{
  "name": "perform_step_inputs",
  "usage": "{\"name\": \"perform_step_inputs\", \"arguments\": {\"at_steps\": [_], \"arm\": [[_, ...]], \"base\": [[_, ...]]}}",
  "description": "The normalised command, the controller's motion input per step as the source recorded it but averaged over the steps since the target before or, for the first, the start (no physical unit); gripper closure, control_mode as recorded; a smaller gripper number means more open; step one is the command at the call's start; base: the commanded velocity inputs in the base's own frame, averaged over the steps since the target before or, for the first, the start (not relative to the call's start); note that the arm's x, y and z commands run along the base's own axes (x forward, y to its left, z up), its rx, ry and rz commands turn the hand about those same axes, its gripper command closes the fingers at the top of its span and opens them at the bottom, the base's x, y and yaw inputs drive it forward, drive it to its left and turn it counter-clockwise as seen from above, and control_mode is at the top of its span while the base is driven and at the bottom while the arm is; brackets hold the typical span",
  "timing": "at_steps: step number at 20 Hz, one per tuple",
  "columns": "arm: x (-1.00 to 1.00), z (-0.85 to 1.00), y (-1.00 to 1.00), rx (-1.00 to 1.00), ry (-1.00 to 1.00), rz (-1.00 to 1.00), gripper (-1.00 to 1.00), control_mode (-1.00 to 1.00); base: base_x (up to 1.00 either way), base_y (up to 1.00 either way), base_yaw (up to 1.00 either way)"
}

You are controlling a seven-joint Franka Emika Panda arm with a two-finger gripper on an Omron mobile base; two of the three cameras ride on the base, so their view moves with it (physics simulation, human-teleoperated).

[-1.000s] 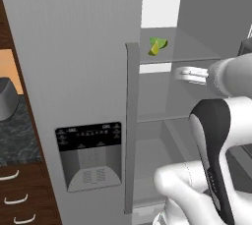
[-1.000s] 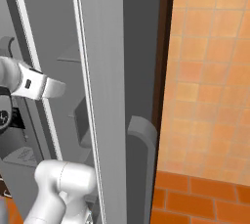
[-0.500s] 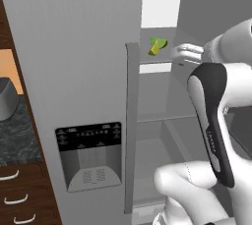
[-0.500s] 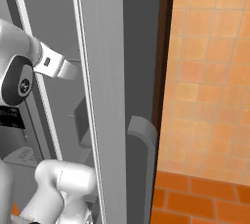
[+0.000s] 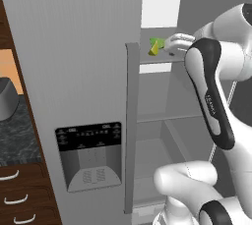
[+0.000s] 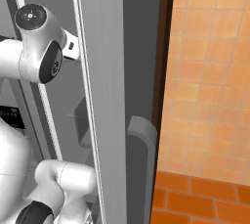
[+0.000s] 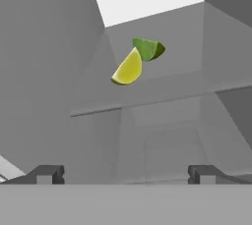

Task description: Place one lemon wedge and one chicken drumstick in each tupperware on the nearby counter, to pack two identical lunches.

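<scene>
claw (image 7: pixel 123 175) spread wide, holding nothing | fridge shelf (image 7: pixel 162 91): lemon wedges (image 7: pixel 135 62)

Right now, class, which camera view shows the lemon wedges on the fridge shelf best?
The hand view: the lemon wedges lie unobstructed, one yellow, one green. The left base view shows them small beside the hand.

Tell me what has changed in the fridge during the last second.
The gripper moved up and left along the shelf, closer to the lemon wedges. It took hold of nothing; its jaws stay wide open. The wedges and the fridge door did not move.
</scene>
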Motion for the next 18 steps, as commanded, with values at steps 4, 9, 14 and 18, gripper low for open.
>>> {"name": "perform_step_inputs", "arguments": {"at_steps": [4, 9, 14, 18], "arm": [[0.71, 0.00, 0.00, 0.00, 0.05, 0.15, -1.00, -1.00], [0.70, -0.05, 0.00, 0.00, 0.12, 0.08, -1.00, -1.00], [0.74, -0.23, 0.00, 0.00, 0.08, 0.07, -1.00, -1.00], [0.67, -0.32, 0.00, 0.00, 0.00, 0.09, -1.00, -1.00]], "base": [[0.00, 0.00, 0.00], [0.00, 0.00, 0.00], [0.00, 0.00, 0.00], [0.00, 0.00, 0.00]]}}
